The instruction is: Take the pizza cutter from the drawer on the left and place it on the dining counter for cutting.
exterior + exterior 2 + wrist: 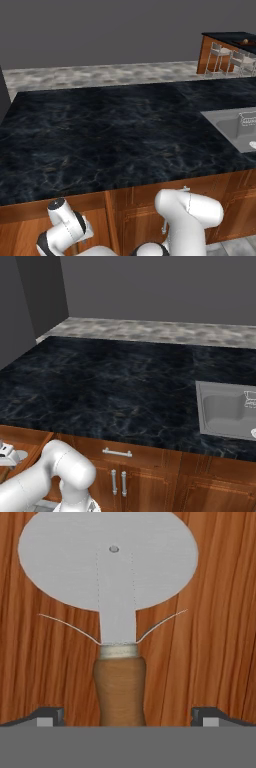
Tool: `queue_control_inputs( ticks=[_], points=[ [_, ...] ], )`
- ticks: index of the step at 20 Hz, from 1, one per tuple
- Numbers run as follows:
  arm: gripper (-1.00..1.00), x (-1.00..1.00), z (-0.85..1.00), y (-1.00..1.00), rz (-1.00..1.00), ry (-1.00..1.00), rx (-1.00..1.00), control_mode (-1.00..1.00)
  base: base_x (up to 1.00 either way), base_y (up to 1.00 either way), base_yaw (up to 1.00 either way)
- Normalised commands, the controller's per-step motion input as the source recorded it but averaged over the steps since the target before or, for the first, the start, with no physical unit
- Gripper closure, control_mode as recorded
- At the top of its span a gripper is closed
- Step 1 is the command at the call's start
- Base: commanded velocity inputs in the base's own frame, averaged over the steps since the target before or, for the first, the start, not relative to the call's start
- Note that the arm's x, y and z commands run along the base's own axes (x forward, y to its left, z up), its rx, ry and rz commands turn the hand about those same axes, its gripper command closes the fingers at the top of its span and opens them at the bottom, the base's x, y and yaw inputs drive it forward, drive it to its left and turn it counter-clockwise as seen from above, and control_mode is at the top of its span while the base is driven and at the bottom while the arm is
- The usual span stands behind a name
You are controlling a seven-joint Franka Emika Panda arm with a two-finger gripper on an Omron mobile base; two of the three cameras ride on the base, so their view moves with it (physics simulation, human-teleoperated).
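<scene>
End effector (125,714) spread wide over the pizza cutter (115,607), nothing pinched.

On my hand view the cutter lies flat on the reddish wood floor of the drawer (220,637), grey wheel at the top, brown handle running down between my two fingertips (49,716), which stand clear of it on either side. From the base views I see the black marble counter (115,135) with its grey sink (225,411).

No readable text, label, brand, number or sign anywhere, not even on the pizza cutter (111,567).
</scene>
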Motion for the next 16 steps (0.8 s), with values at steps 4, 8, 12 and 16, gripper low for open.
queue_control_inputs(
  ticks=[4,8,12,16],
  points=[
    [-1.00,0.00,-0.29,0.00,0.01,0.00,0.00,-1.00,0.00,0.00,0.00],
    [-1.00,0.00,-0.26,0.00,0.01,0.00,0.00,-1.00,0.00,0.00,0.00],
    [-1.00,0.00,-0.19,0.00,0.02,0.00,0.00,-1.00,0.00,0.00,0.00],
    [-1.00,0.00,0.00,0.00,0.00,0.00,0.00,-1.00,0.00,0.00,0.00]
  ],
)
